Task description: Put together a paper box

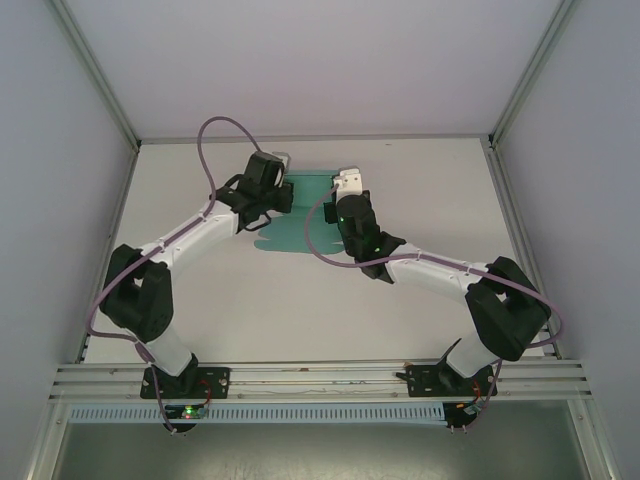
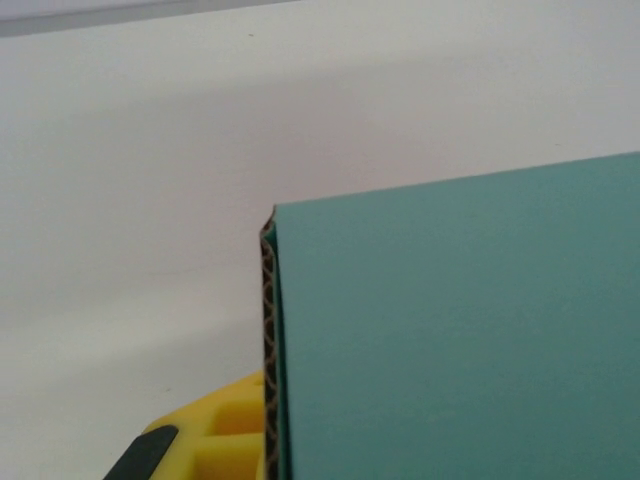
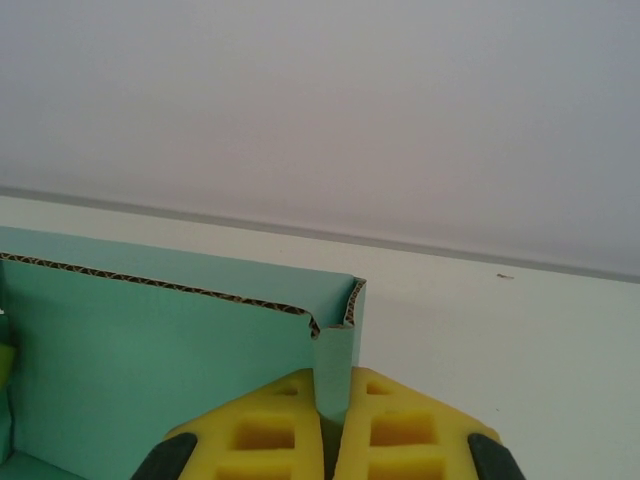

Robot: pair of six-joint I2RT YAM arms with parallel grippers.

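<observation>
The paper box is being handled near the far edge of the tabletop, approx. mid-width, btw. the two claws. It is lying part-folded, w/ at least one wall being held upright and the rest lying flat.

The right claw is being pressed shut on an upright corner flap, w/ the card pinched btw. both yellow pads. The left claw is being held narrow on another teal panel. In the left wrist view the corrugated edge is sitting against one pad and the other is being hidden by card, so that grip is being judged, not seen outright.

Handling, as judged: thin corrugated card, v. light, stiff along the flutes but easily creased or crushed, w/ smooth faces prob. slippery. Hold is best being taken at panel edges near fold lines, w/ light pressure. Tearing at scored corners is being risked if the claws are pulled apart.

Around: a purple cable is looping over the left arm, and another cable is hanging across the sheet. The box is being crowded by both wrists, so room for re-gripping is looking tight.
</observation>
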